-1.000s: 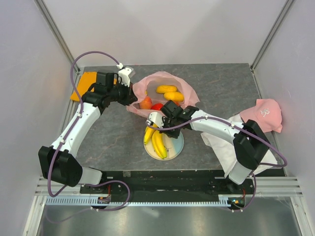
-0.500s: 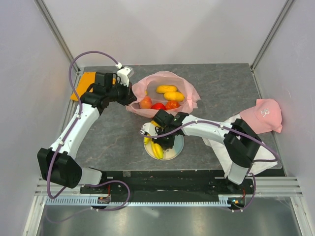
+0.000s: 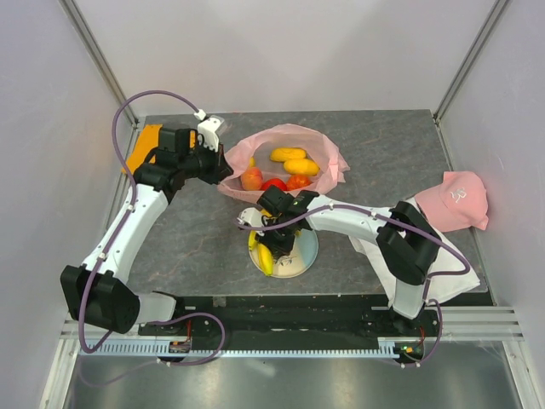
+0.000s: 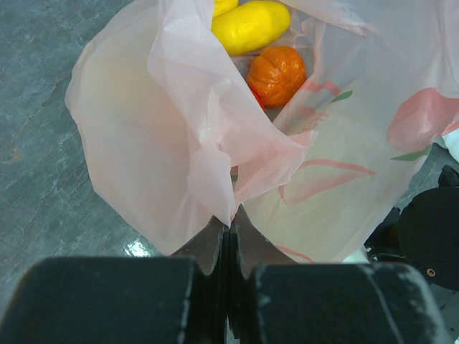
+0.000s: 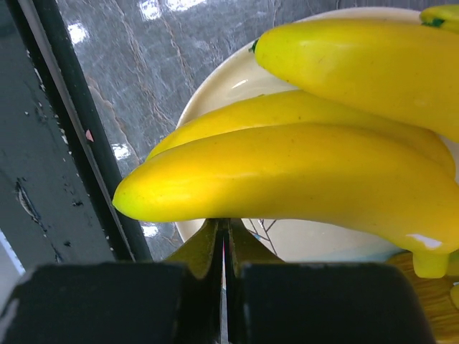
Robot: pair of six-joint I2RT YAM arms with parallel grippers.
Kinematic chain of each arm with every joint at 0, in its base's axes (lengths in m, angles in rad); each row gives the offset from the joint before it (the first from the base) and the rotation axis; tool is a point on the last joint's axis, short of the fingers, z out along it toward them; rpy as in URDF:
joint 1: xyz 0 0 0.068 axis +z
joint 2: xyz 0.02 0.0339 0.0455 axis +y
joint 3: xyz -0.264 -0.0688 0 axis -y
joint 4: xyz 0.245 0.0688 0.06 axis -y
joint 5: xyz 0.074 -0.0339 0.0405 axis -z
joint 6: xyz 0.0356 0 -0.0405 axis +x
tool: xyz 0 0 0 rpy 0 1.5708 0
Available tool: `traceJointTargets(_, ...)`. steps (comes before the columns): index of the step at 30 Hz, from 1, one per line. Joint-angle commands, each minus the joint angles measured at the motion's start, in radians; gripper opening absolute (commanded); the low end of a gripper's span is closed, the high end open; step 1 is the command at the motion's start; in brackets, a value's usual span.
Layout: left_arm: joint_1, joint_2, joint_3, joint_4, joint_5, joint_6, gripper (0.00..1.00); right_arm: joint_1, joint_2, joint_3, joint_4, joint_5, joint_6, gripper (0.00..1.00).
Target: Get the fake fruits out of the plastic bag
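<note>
From the top camera, the task is begun but is far from finished. The banana bunch lies on a round plate near the middle of the near edge of the bench, outside the plastic bag. The bag sits open toward the far edge of the bench. Inside it I count six fake fruits: three yellow pieces, a peach one, a red one and an orange one. The left hand is at the left rim of the bag, and the right hand is low over the plate.

From the left wrist camera, the fingers of the left hand are pressed together on a fold of the bag's thin film, so the mouth is held open. A yellow fruit and the orange piece show deep inside.

From the right wrist camera, the fingers of the right hand are together with nothing visible between them. The banana bunch rests on the plate just in front of the fingertips. I judge that one fruit is out and six are left to take.
</note>
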Motion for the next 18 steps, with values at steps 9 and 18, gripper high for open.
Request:
traceJointTargets(9,0.009,-0.026,-0.003,0.015,0.027,0.018,0.02,0.003,-0.018,0.017,0.003,-0.008,0.017,0.02)
traceJointTargets(18,0.009,-0.02,0.0,0.014,0.038,0.016,0.02,-0.082,-0.085,0.147,-0.366,0.11,-0.183,0.4)
